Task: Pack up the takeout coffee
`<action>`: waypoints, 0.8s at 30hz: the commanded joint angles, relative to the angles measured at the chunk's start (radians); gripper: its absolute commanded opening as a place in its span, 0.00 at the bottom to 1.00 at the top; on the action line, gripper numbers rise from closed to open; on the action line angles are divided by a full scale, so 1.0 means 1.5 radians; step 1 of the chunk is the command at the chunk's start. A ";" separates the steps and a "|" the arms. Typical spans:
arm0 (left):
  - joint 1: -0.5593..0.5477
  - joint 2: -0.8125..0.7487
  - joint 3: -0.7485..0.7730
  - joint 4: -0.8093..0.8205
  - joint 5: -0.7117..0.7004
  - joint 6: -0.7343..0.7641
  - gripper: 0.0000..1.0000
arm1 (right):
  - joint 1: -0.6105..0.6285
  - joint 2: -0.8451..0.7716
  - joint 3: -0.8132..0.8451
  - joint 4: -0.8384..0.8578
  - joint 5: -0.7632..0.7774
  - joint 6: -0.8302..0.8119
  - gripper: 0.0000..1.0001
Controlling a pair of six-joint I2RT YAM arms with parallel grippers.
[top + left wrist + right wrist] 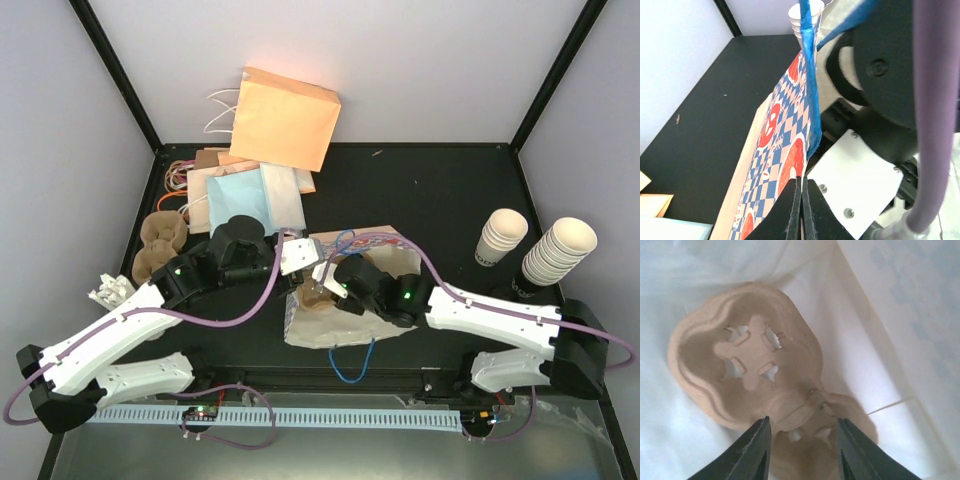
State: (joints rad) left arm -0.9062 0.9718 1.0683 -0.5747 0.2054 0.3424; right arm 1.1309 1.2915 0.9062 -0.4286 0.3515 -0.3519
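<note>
Surface: a matte black tabletop point(440, 190), walled in pale grey on the left, far and right sides, with black posts at the far corners.
Far left: flat paper bags point(285, 118) are piled against the far wall, an orange one on top. Brown pulp trays point(160, 245) sit just near of them by the left wall.
Right: two cup stacks point(500, 237) stand near the right wall, well apart from the centre.
Centre: the blue-checked bag point(320, 325) lies between the two arms.
Left claw point(801, 182): clenched on the bag's blue-trimmed mouth edge, with the checked panel standing up beside it.
Right claw point(802, 421): released and reaching inside the bag, its fingers apart on either side of the neck of a pulp carrier point(695, 365).
Top view: the piles, the stacks and both arms.
Right wrist: the bag's white inside and the carrier lying on it.
Takeout coffee: no single cup can be told apart in any view, so I cannot tell where it is.
Open room: black surface shows from the bag to the far wall and to the stacks.
Near edge: a perforated rail point(300, 415) runs between the arm bases.
</note>
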 commanded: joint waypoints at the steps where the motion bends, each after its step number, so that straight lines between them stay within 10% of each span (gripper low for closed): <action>1: -0.007 0.011 0.042 0.001 -0.040 -0.029 0.01 | -0.004 -0.032 0.003 -0.036 -0.043 0.170 0.46; 24: -0.058 -0.020 0.007 0.131 -0.151 -0.058 0.02 | -0.057 0.081 0.032 0.042 -0.084 0.544 0.52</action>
State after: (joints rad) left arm -0.9653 0.9855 1.0882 -0.4702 -0.0536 0.1959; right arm 1.0870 1.4185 0.9768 -0.4686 0.2077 0.3691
